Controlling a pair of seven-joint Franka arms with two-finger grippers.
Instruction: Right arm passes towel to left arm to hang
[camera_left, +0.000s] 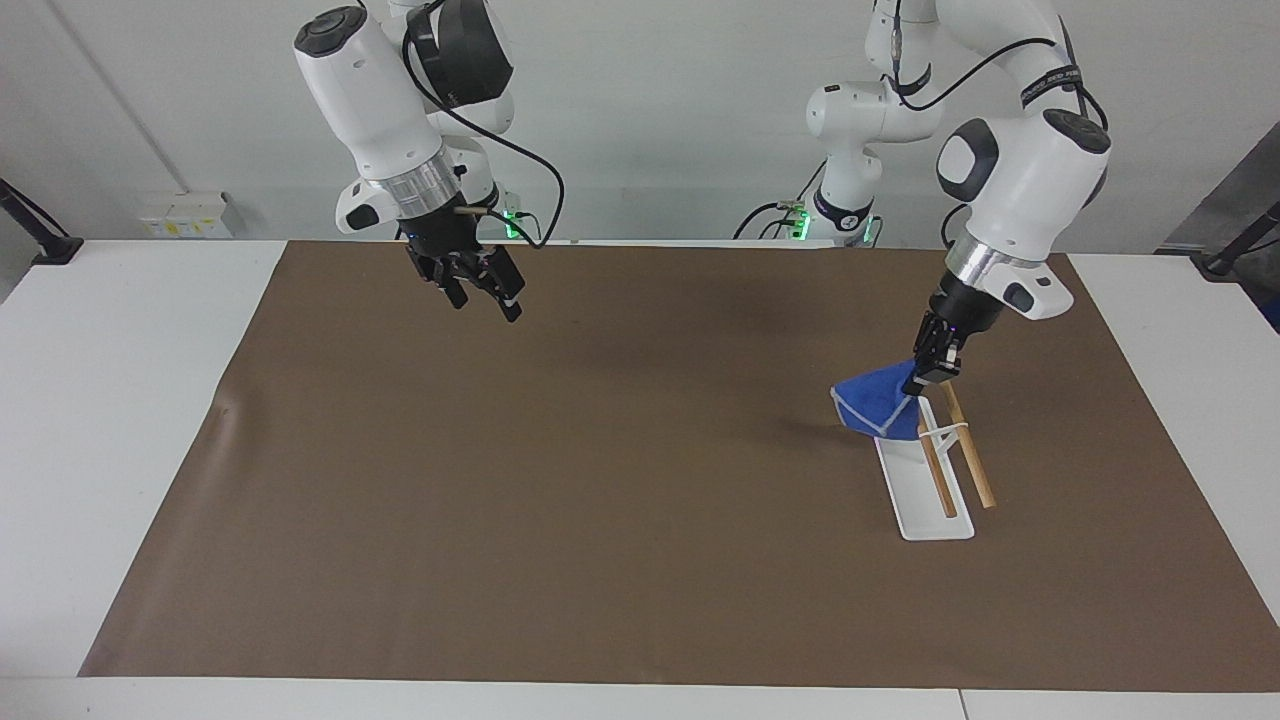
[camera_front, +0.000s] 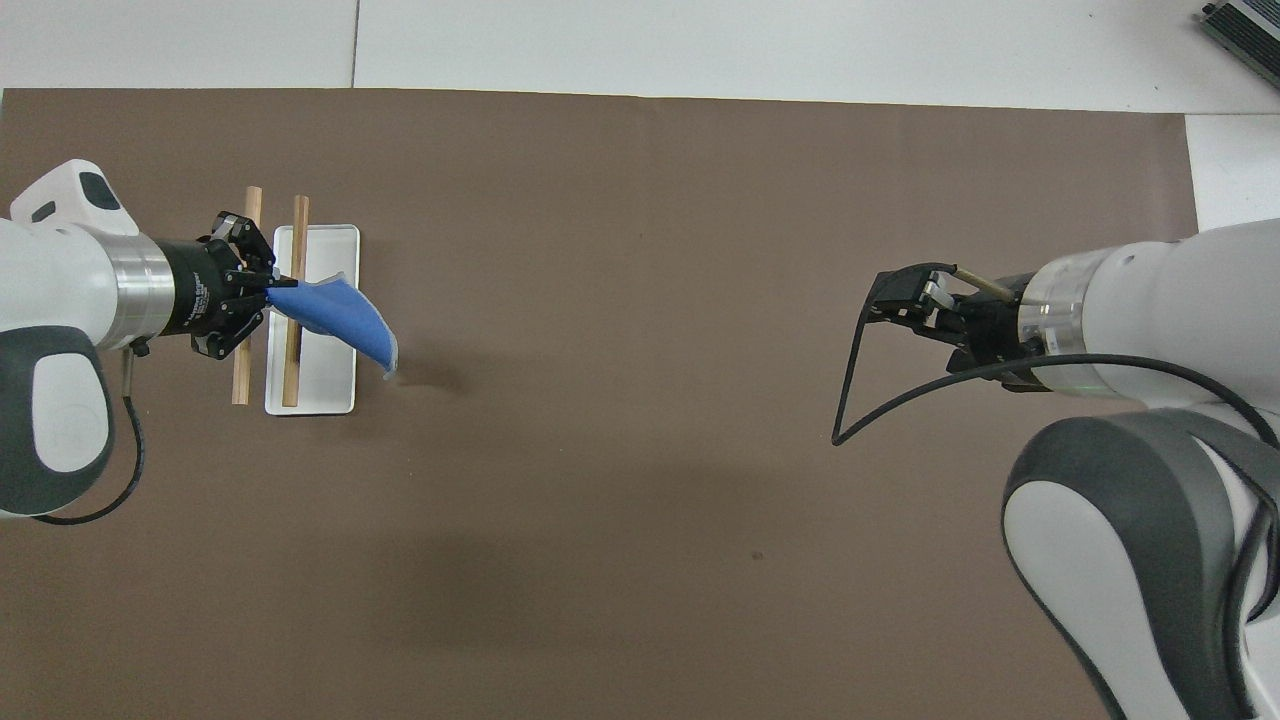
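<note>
facing view showed the right gripper (camera_left: 483, 292) waiting up over the brown mat (camera_left: 600, 480), fingers spread and empty. the left gripper (camera_left: 928, 372) pinched a corner of the towel (camera_left: 880, 408), which drooped below it, over the rack (camera_left: 935, 465). a good hang would need the cloth spread across both rods (camera_left: 958, 440). the white wall (camera_left: 650, 120) rose past the table.

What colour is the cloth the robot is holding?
Bright blue, with a thin pale edge. The towel shows best in the facing view.
</note>
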